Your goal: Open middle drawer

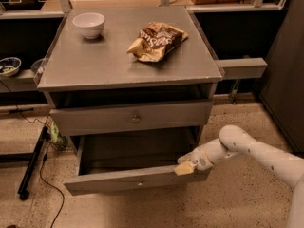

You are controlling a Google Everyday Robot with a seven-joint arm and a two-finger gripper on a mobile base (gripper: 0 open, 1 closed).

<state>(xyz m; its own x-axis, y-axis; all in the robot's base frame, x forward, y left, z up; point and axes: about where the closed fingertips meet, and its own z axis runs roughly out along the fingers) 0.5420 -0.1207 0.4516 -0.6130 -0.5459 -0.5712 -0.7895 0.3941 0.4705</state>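
Grey middle drawer (104, 184) pulled well out, gripper (185, 167) at the right end of its front — whether clamped, cannot tell.

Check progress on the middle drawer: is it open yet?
Done: the middle drawer is pulled well out of the cabinet, with its inside showing, while the drawer above sits partly open. In hand: the tool is at the right end of the open drawer's front edge. Left: perhaps a little more pull, then release and back the arm away.
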